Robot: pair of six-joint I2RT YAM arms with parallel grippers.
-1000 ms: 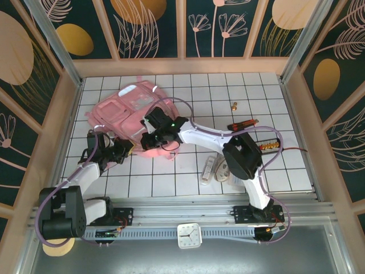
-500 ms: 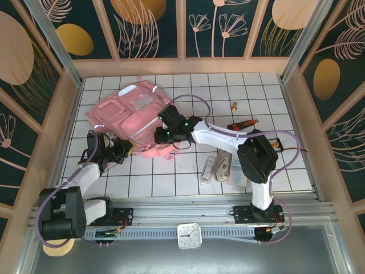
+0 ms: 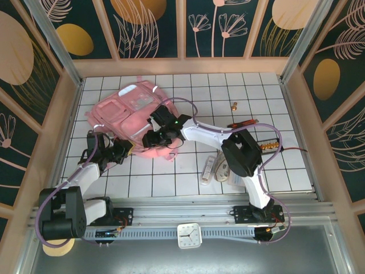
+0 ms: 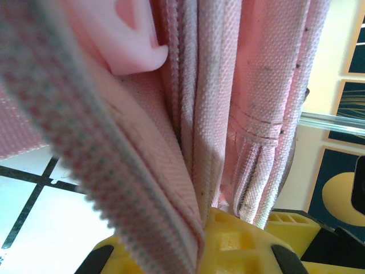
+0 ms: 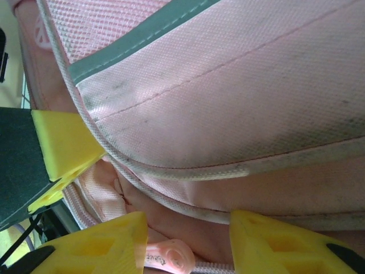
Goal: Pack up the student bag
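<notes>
The student bag [image 3: 120, 114] is a soft pink backpack lying flat at the back left of the tiled table. My left gripper [image 3: 126, 149] is at the bag's near edge, and in the left wrist view this gripper [image 4: 208, 228] is shut on a fold of pink fabric and zip tape [image 4: 142, 188]. My right gripper [image 3: 153, 137] is at the bag's near right edge. In the right wrist view this gripper [image 5: 188, 240] is open against the piped bag edge [image 5: 228, 114], with a pink zip pull [image 5: 171, 257] lying between its yellow fingers [image 5: 108, 242]. A yellow finger of the left gripper [image 5: 63, 151] shows beside it.
To the right of the bag lie a red-handled tool [image 3: 242, 123], a small brass piece [image 3: 234, 105], a clear pouch [image 3: 210, 168] on some paper [image 3: 235, 179], and a row of small items [image 3: 268, 146]. A white clock [image 3: 189, 235] sits on the front rail.
My right gripper has gone from shut to open. Its arm swung a little right, then came back to the bag's near edge. The left gripper has kept its hold.
</notes>
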